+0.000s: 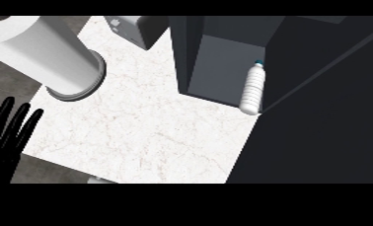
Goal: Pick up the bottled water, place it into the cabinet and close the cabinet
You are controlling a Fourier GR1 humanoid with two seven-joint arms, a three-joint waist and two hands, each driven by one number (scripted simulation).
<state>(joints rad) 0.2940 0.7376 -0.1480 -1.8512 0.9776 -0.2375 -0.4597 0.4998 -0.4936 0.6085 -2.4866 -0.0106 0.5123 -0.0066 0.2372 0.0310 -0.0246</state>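
Note:
The bottled water [252, 88] is a pale, clear bottle with a blue cap. It stands inside the dark cabinet [218, 57], at the right front corner of its opening, close to the door. The cabinet door [313, 116] is swung open and fills the right side of the view as a broad dark panel. My left hand [15, 124] rests open at the lower left edge with its fingers up, far from the bottle. No hand touches the bottle. My right hand does not show.
A thick light-grey cylinder [51, 55] slants across the upper left over the white marble counter [146, 126]. A grey box-shaped appliance [138, 28] stands at the back, left of the cabinet. The counter's front edge runs along the bottom.

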